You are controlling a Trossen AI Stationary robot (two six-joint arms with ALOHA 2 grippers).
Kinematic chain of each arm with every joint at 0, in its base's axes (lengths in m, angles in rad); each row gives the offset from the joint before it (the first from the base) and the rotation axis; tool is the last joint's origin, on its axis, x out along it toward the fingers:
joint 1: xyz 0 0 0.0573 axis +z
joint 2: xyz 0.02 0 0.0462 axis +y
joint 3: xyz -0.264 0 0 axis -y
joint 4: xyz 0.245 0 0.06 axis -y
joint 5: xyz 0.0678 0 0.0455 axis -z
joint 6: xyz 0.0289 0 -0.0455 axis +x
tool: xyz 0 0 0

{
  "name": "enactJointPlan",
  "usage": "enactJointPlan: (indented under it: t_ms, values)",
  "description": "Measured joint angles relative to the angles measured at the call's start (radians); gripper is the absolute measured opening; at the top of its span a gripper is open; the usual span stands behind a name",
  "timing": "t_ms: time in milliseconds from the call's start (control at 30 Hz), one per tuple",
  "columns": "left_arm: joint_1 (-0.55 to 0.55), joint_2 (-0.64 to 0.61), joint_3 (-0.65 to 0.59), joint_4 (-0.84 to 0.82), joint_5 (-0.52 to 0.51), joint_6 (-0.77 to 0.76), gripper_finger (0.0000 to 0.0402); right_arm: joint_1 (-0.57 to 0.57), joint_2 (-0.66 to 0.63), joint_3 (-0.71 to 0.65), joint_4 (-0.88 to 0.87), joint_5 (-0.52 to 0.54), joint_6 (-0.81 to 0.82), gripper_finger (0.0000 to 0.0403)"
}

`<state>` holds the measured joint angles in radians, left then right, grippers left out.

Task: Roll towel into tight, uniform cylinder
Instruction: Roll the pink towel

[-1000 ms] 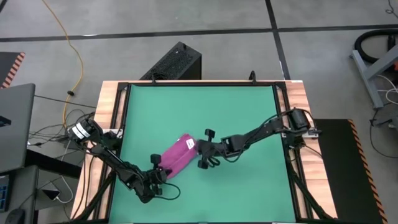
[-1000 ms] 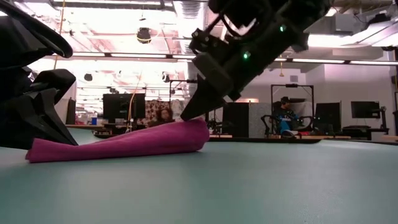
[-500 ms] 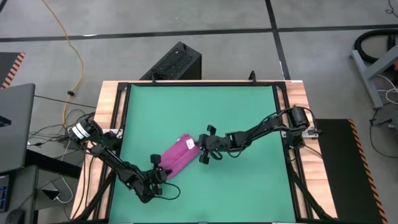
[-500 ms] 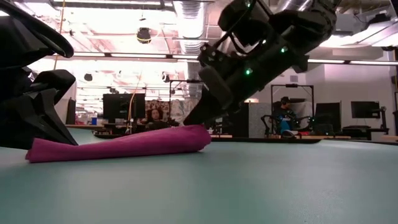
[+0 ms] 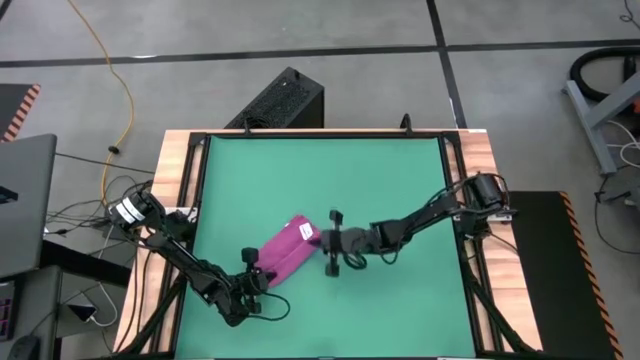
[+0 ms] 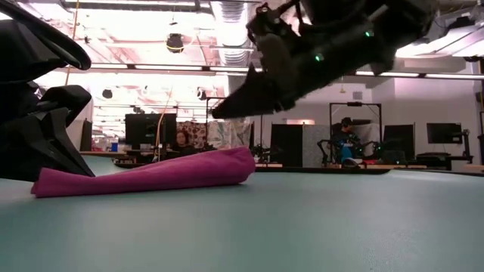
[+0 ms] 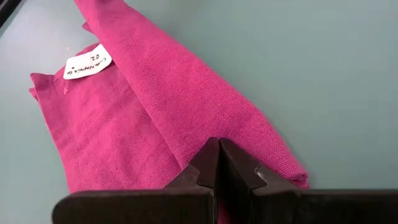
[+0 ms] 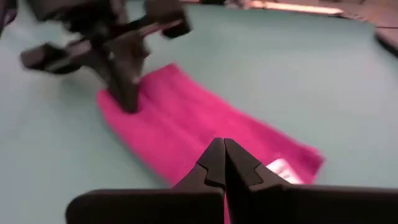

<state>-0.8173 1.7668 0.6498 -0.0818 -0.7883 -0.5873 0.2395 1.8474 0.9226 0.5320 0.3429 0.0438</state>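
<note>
My left gripper point(image 5: 262, 279) rests at the seven o'clock end of the magenta-pink soft cloth towel point(image 5: 287, 249), fingers point(image 7: 208, 165) clenched together on its fabric. The towel lies folded and flattened on the green mat point(image 5: 400, 190), white tag point(image 7: 87, 61) showing. My right gripper point(image 5: 331, 240), at its three o'clock end, hangs clear above, fingers pressed together, empty.
</note>
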Motion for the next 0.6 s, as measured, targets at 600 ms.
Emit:
enactJointPlan:
  t_ms: [600]
  values:
    - [0.000, 0.000, 0.000, -0.002, 0.006, -0.004, 0.0000, -0.111, 0.201, 0.003, 0.094, -0.053, 0.077, 0.0014]
